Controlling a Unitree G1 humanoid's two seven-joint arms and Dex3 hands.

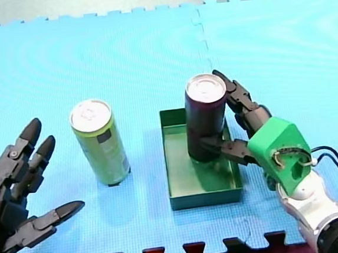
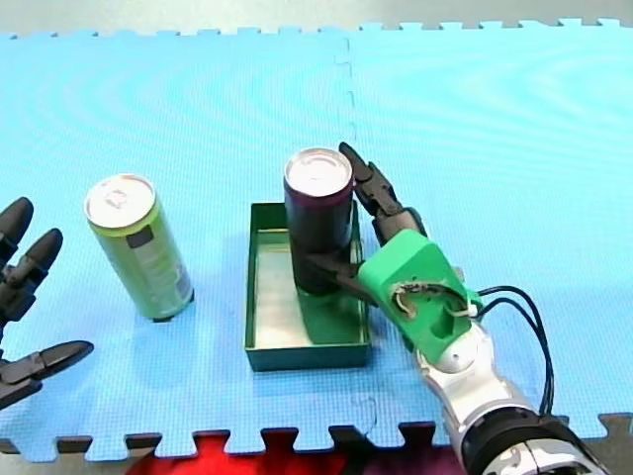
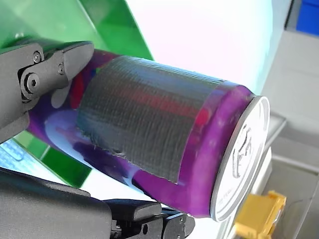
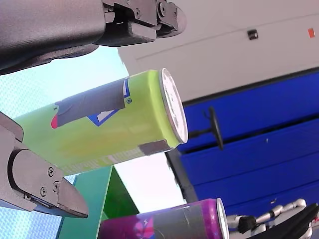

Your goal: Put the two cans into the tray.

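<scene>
At the lower left of the frame, nearest the camera, the robot's left hand (image 1: 17, 190) holds nothing, its fingers uncurled, above the blue foam mat (image 1: 121, 53). It sits well apart from the cans.

At the lower right, the right hand (image 1: 255, 134), with a green housing and a black cable (image 1: 331, 156) at the wrist, is open around the purple can (image 1: 205, 120). The thumb is low on the near side and the other fingers run up the far right side. The can stands upright with its base inside the walls of the green tray (image 1: 205, 198), toward the tray's far right corner. Whether it rests on the tray floor or hangs just over it cannot be told.

The first wrist view shows this hand up close. Dark fingers (image 3: 55, 64) stand around the purple can beside a grey tape patch (image 3: 139, 119).

Left of the tray, near it but not touching, the lime-green can (image 1: 101, 144) stands upright on the mat, silver top up. In the second wrist view it appears between dark fingers (image 4: 45, 191), with the tray and purple can beyond.
</scene>
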